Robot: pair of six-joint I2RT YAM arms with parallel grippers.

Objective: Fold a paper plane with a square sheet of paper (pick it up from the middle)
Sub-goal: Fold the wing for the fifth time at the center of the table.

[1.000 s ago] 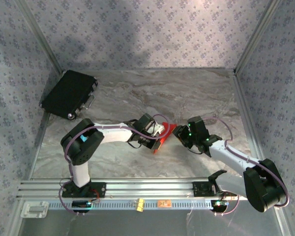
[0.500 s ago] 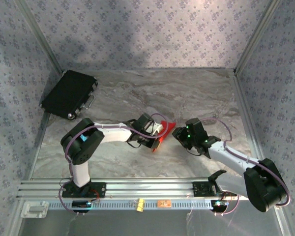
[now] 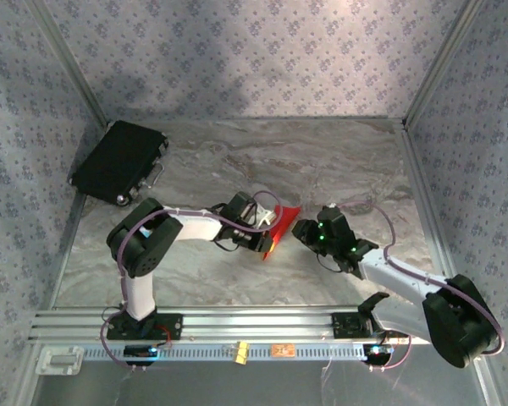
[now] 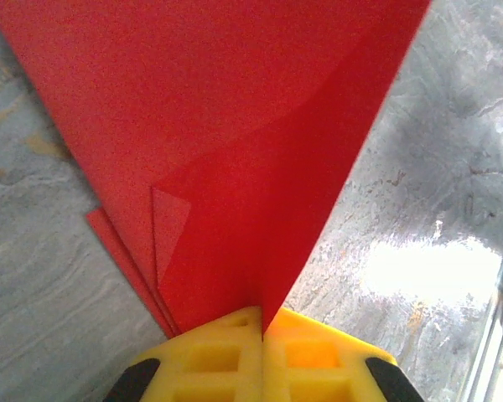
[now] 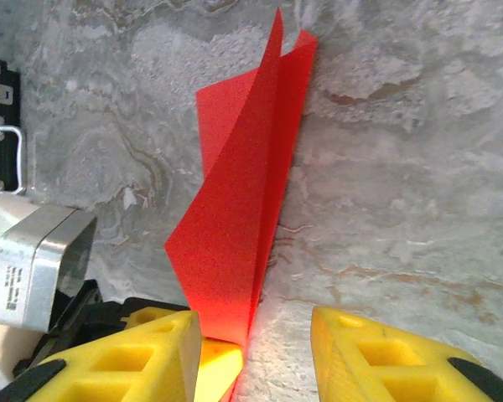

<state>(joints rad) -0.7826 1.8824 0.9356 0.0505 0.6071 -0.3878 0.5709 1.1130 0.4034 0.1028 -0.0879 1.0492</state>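
1. From above, the folded square sheet of paper (image 3: 285, 218) was seen mid-frame, raised off the table (image 3: 339, 161) and pinched by the left gripper (image 3: 269, 237), seemingly so its flaps could be reached. The right gripper (image 3: 299, 227) was set just beside it. Bare table was left above, and a black case (image 3: 118, 161) lay far off at upper left.
2. At the left wrist, the jaws were shown clamped on the sheet's layered edge (image 4: 235, 126) at bottom centre.
3. At the right wrist, the jaws were shown parted, short of the upright sheet. Free room lay rightward.

Bright red sheet of paper (image 3: 286, 216), folded in layers, upright over the table (image 3: 339, 161).
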